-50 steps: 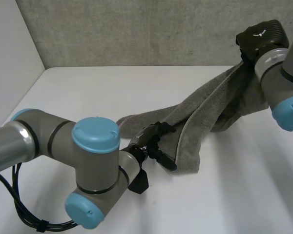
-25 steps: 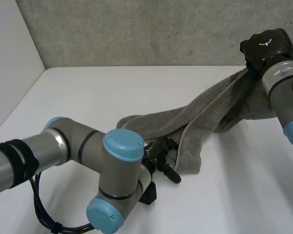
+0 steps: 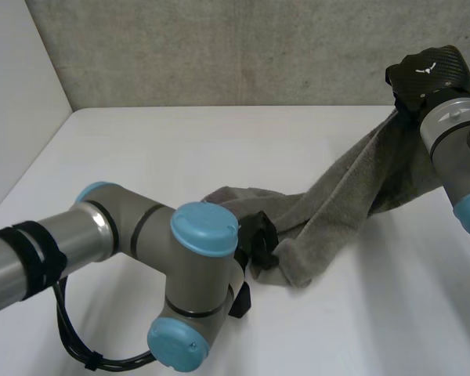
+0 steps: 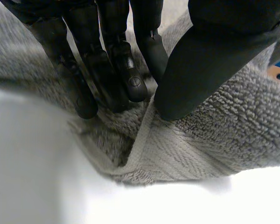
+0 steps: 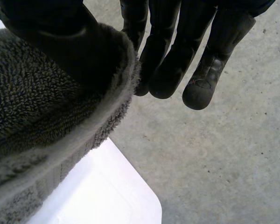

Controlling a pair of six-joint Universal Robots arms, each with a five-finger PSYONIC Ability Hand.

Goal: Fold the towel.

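Pinching towel (image 4: 214, 140), left robot hand (image 4: 116, 60)

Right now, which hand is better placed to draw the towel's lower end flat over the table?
Left, probably. The left hand pinches the towel at its lower end, down on the table. The right hand holds the other end raised, away from there.
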